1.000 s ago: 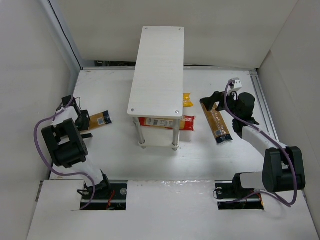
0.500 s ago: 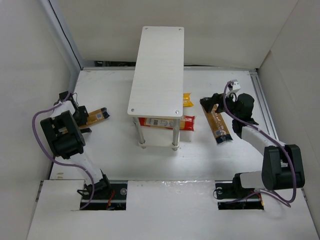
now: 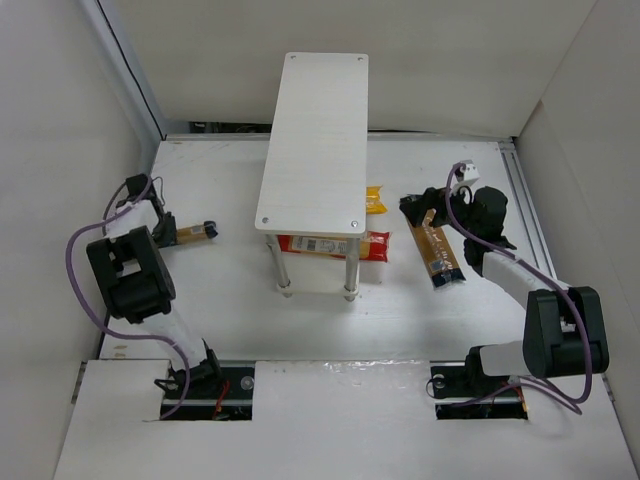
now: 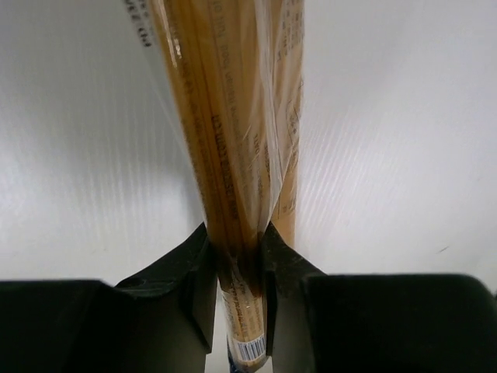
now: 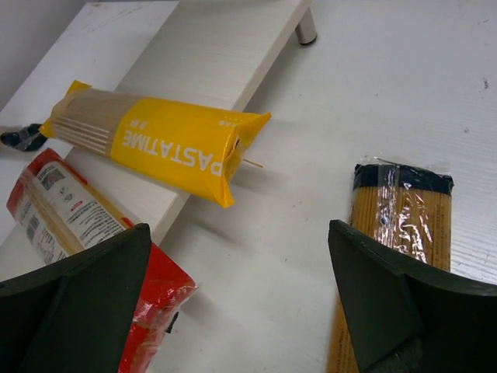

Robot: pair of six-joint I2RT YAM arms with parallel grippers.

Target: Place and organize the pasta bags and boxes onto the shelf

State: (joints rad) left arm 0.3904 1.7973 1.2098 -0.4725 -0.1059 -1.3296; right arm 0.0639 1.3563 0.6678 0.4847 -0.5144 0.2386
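Observation:
My left gripper [image 3: 166,233] [image 4: 237,284] is shut around the middle of a golden-brown pasta bag [image 3: 190,233] [image 4: 233,116] at the left of the table; the bag stands on its edge and reaches away from the fingers. Over on the right, my right gripper [image 3: 425,210] [image 5: 239,256] is open and holds nothing, well above the table between the shelf and a second golden-brown bag [image 3: 437,250] [image 5: 396,233]. The shelf [image 3: 315,130] stands in the middle. A red pack [image 3: 335,244] [image 5: 70,217] and a yellow pack [image 3: 374,200] [image 5: 155,140] lie on its lower board [image 5: 210,47].
White walls close in the table on the left, back and right. The left arm works close to the left wall. The shelf's thin metal legs [image 3: 351,275] stand near the table's middle.
The left gripper has closed on the golden-brown bag, which has turned onto its edge and shifted slightly left. The right gripper stayed open and barely moved.

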